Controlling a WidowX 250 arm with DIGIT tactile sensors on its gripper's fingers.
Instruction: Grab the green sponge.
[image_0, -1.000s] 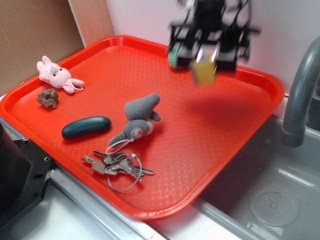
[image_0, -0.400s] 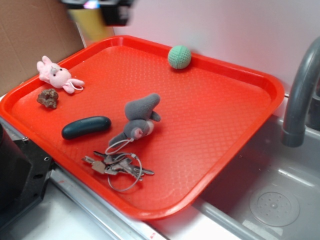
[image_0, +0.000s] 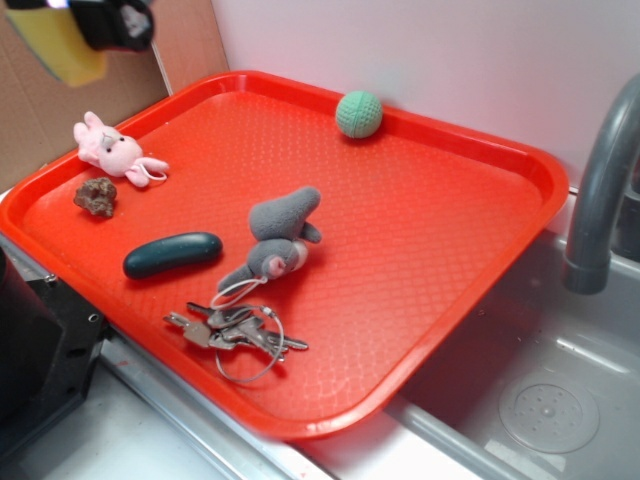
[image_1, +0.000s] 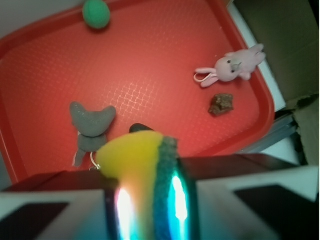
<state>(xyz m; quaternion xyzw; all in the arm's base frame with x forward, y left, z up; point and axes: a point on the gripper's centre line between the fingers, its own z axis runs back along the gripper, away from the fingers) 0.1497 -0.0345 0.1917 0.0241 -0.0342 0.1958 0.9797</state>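
Observation:
The green sponge (image_0: 68, 47), yellow foam with a dark green scouring face, hangs high at the top left of the exterior view, over the cardboard beside the tray. My gripper (image_0: 100, 22) is shut on it, blurred and partly cut off by the frame's top edge. In the wrist view the green sponge (image_1: 142, 165) is squeezed between my two fingers, and my gripper (image_1: 147, 205) fills the bottom of the frame, far above the red tray (image_1: 45, 45).
On the red tray (image_0: 480, 260) lie a green ball (image_0: 359, 114), a grey plush toy (image_0: 277, 242), keys (image_0: 238, 334), a dark teal oval object (image_0: 172, 254), a brown lump (image_0: 96, 196) and a pink bunny (image_0: 115, 151). A faucet (image_0: 600, 190) and sink (image_0: 545, 410) are at right.
My gripper carried the sponge from above the tray's back edge near the green ball leftward and up, ending over the cardboard at top left. The ball is now uncovered.

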